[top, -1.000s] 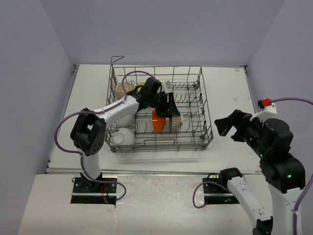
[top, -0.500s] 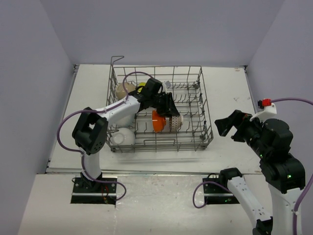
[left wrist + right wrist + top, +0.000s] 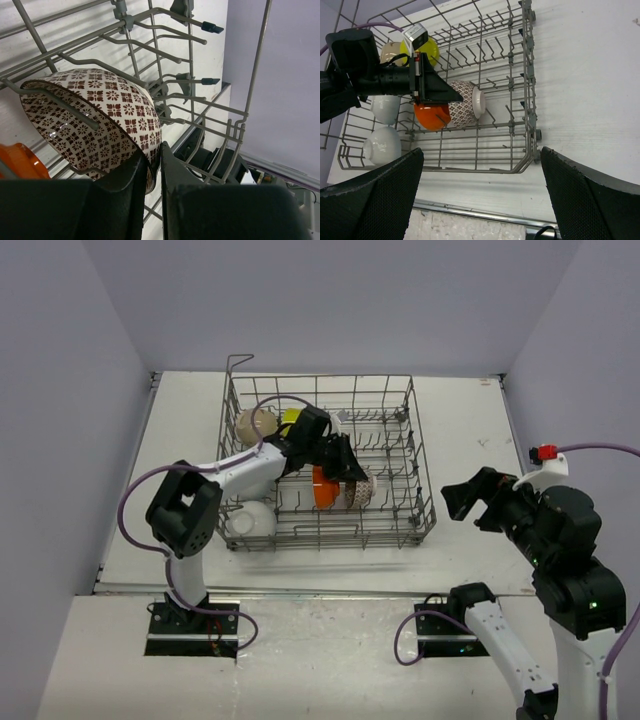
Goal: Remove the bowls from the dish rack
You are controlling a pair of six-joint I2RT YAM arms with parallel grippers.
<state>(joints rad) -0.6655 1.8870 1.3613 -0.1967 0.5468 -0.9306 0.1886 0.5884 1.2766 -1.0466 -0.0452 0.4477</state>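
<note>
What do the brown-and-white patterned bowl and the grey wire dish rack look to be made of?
The brown-and-white patterned bowl is probably glazed ceramic: glossy, with light glints near its rim. The grey wire dish rack looks like coated metal wire: evenly matt grey, dark caps on some tines; the coating itself cannot be told.
</note>
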